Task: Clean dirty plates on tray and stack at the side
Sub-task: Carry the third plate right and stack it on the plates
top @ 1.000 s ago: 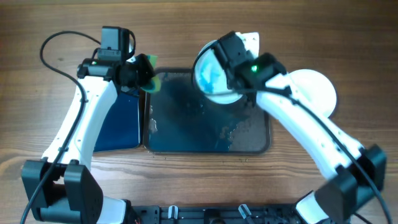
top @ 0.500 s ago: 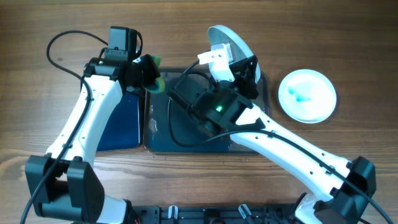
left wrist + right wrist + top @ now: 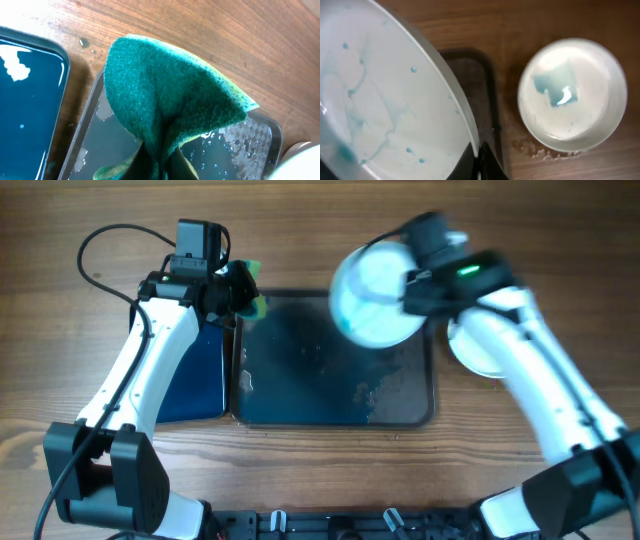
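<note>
My right gripper (image 3: 415, 275) is shut on the rim of a pale-blue plate (image 3: 375, 295) and holds it raised over the back right of the large grey-blue tray (image 3: 330, 395). In the right wrist view the plate (image 3: 380, 100) shows faint blue streaks and drops, and my right gripper (image 3: 479, 159) pinches its edge. A second plate (image 3: 572, 95) with a blue smear lies on the table right of the tray; it also shows in the overhead view (image 3: 480, 350). My left gripper (image 3: 232, 295) is shut on a green cloth (image 3: 170, 95) over the tray's back left corner.
A smaller dark blue tray (image 3: 195, 375) lies left of the large tray under my left arm. The large tray is wet, with drops and foam (image 3: 375, 392). Bare wooden table lies behind and to the far left.
My right arm swung from over the tray's middle to the right, carrying the plate over the tray's back right. My left gripper with the cloth barely moved.
</note>
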